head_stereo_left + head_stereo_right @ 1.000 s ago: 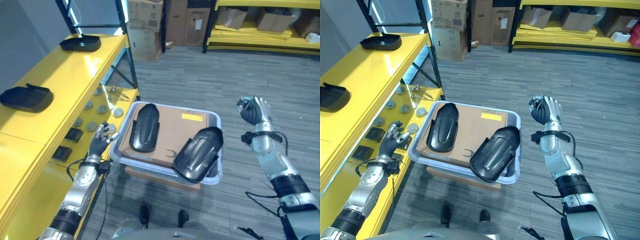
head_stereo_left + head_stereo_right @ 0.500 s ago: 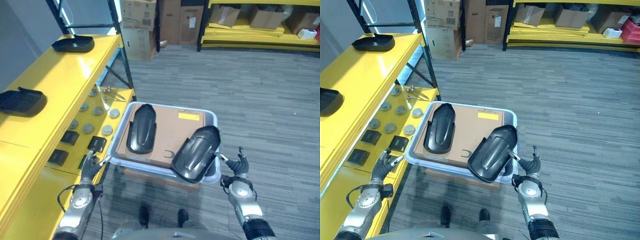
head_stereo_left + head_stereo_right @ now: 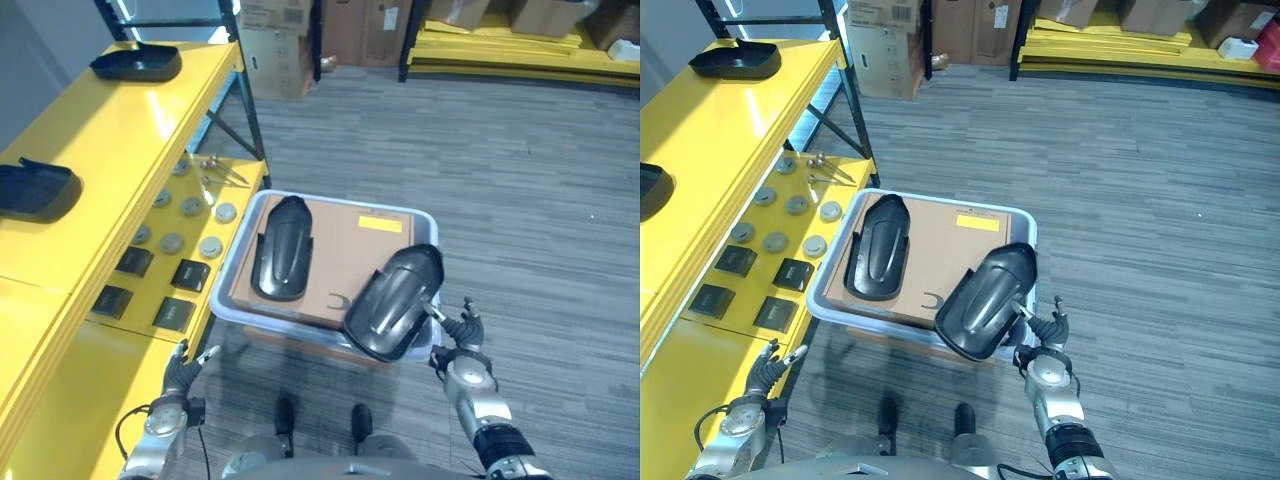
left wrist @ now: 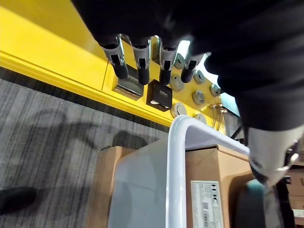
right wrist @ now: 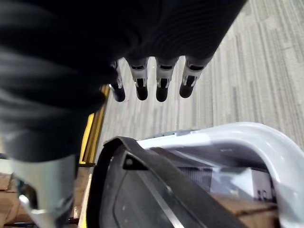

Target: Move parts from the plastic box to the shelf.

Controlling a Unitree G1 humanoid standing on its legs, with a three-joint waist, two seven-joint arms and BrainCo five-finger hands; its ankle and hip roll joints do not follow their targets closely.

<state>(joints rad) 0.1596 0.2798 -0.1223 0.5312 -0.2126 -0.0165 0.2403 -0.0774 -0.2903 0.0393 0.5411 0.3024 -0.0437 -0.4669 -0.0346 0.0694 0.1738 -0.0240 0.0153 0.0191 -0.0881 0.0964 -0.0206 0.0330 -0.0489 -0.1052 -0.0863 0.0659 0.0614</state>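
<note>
Beside the plastic box [image 3: 232, 268], both hands low, left hand [image 3: 182, 372] and right hand [image 3: 462, 335] fingers spread, empty.

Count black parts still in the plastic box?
2: one black part lies flat on the cardboard at the plastic box's left; another leans over its front-right rim. More may be hidden under the cardboard.

Grey striped carpet [image 3: 540, 190] covers the floor; cardboard boxes [image 3: 285, 45] stand by a black upright, yellow racking [image 3: 520, 55] behind.
</note>
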